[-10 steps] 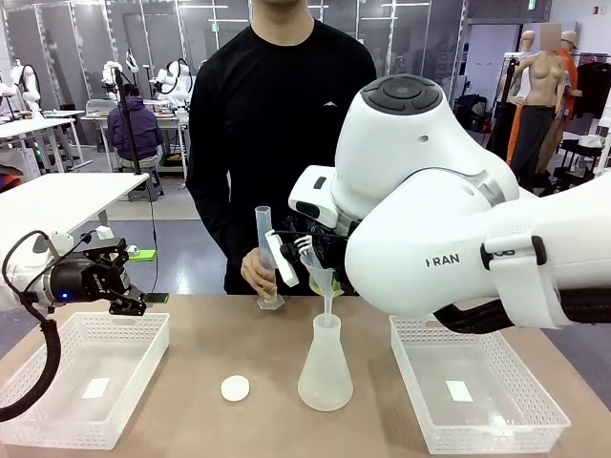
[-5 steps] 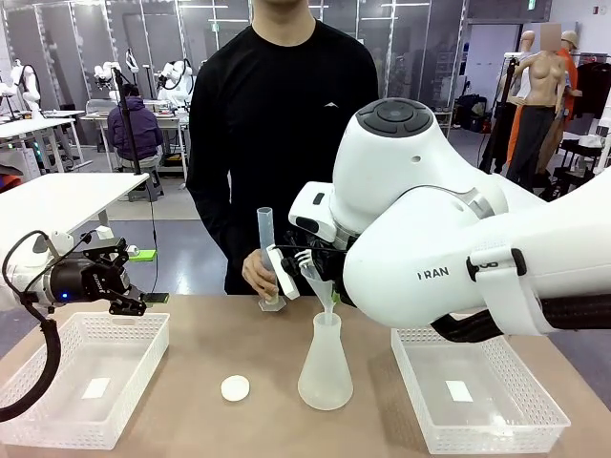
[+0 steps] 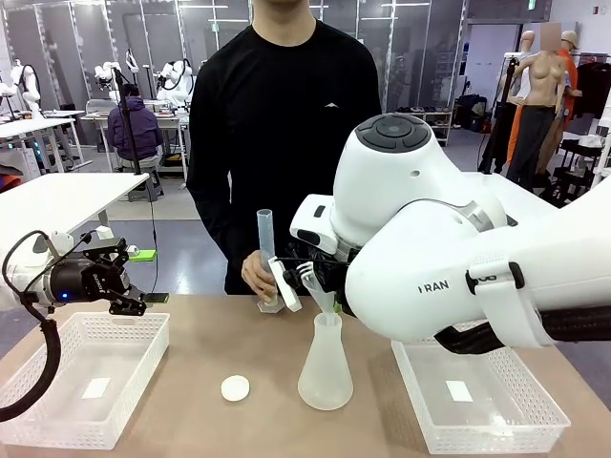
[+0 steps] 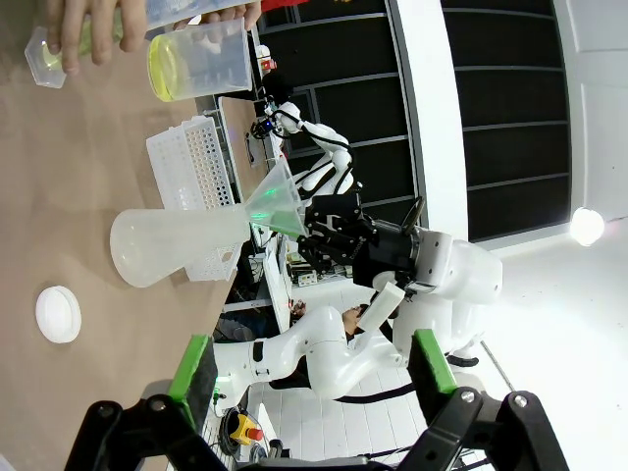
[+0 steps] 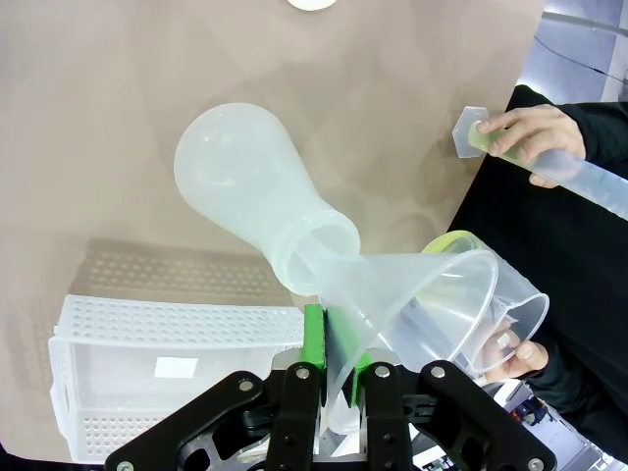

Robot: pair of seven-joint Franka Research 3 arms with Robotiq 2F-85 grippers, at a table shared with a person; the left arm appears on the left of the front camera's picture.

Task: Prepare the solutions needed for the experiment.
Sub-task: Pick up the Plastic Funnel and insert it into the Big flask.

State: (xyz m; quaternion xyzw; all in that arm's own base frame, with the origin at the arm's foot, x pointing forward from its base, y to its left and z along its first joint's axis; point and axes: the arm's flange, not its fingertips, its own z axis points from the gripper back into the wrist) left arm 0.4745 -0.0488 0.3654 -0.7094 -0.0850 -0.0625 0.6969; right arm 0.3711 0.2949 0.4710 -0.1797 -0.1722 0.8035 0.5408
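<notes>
A frosted conical flask stands mid-table with a clear funnel in its neck. My right gripper is shut on the funnel's wall; in the right wrist view its green pads pinch the funnel above the flask. The person's hand holds a beaker of yellow-green solution by the funnel. Their other hand holds a graduated cylinder upright, with a little solution at its base. My left gripper hangs open over the left tray.
A white perforated tray sits at front left and another at front right. A small white disc lies left of the flask. The person stands at the far edge of the table.
The right arm's upper joints have shifted a little while the funnel stays in the flask's neck. The left gripper has not moved.
</notes>
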